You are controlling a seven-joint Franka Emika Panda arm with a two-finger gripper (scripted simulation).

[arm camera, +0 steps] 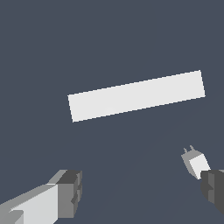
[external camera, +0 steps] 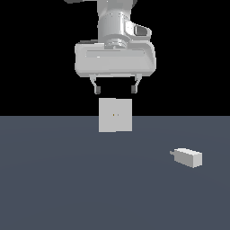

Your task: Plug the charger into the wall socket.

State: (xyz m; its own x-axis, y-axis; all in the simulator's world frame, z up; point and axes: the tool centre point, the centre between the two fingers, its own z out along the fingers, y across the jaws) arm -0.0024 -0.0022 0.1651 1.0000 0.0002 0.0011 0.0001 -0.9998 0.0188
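Gripper [external camera: 114, 89] hangs high over the dark floor [external camera: 54, 179], fingers spread wide apart and holding nothing; in the exterior view the wall socket [external camera: 115, 115] stands upright directly beneath the fingertips, a pale square plate with two tiny dots at its centre. Charger [external camera: 188, 157] lies flat on the floor, well apart from the gripper, low and toward the exterior view's right, prong end pointing to that view's left. Wrist view shows the socket [arm camera: 136, 95] edge-on as a pale strip and the charger [arm camera: 197, 162] beside one dark fingertip [arm camera: 213, 188], not between the two.
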